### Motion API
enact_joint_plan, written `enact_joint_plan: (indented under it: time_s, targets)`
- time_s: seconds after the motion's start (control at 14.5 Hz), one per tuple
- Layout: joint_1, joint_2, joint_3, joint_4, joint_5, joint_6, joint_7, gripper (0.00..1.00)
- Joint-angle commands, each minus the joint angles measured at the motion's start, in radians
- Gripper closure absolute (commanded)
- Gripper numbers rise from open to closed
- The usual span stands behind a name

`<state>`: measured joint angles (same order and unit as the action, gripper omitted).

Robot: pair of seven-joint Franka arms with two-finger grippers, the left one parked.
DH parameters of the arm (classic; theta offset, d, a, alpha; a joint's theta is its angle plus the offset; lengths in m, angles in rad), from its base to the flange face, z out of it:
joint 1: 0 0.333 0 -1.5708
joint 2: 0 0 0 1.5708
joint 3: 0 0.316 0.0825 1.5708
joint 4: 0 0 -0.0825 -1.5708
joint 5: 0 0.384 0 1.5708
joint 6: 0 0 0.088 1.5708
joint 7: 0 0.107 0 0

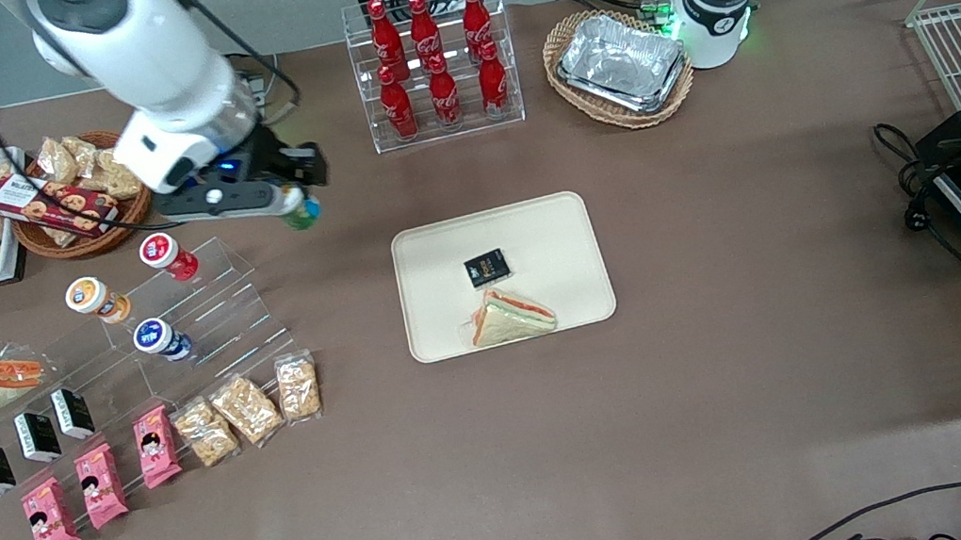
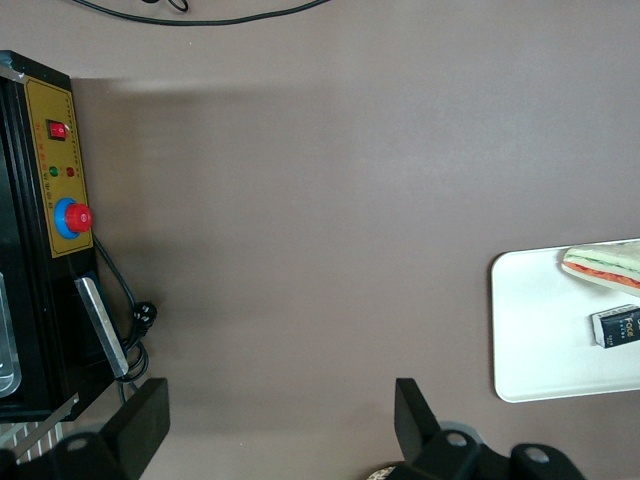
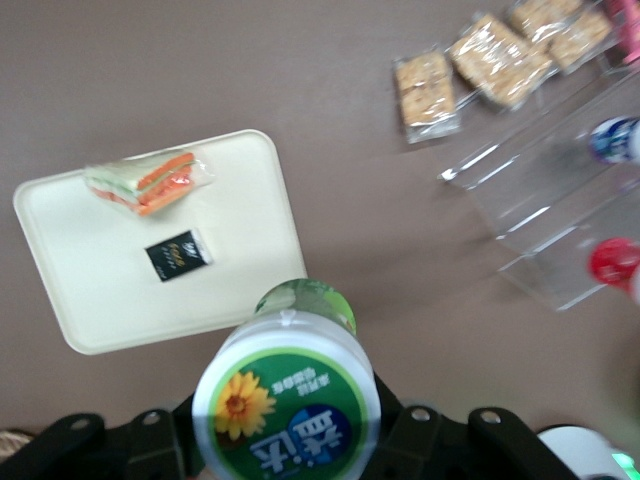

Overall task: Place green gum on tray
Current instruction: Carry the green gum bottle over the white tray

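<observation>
My right gripper [image 1: 298,208] is shut on the green gum [image 3: 288,400], a small bottle with a round green-and-white lid and green body; in the front view the gum [image 1: 303,213] hangs above the table, between the clear stepped stand and the tray. The cream tray [image 1: 574,227] lies in the middle of the table and holds a wrapped sandwich [image 1: 511,316] and a small black packet [image 1: 486,268]. In the right wrist view the tray [image 3: 250,230] shows below the gum, apart from it.
A clear stepped stand [image 1: 228,298] holds red-, orange- and blue-lidded bottles [image 1: 166,255]. Snack bags [image 1: 246,408], pink packets and a sandwich lie on it. A cola bottle rack [image 1: 433,67] and a basket of foil trays [image 1: 620,66] stand farther back.
</observation>
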<state>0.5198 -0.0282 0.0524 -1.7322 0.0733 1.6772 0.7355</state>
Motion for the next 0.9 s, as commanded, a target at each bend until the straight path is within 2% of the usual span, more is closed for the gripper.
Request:
enact_joint_plan:
  time_s: [0.0, 0.28, 0.55, 0.83]
  targets:
    - [0.045, 0.092, -0.014, -0.058, 0.023, 0.169, 0.143, 0.74]
    - [0.118, 0.142, -0.014, -0.262, 0.017, 0.500, 0.231, 0.74]
    - [0.154, 0.209, -0.014, -0.351, 0.013, 0.627, 0.277, 0.74]
    - [0.229, 0.313, -0.017, -0.422, 0.002, 0.817, 0.399, 0.74]
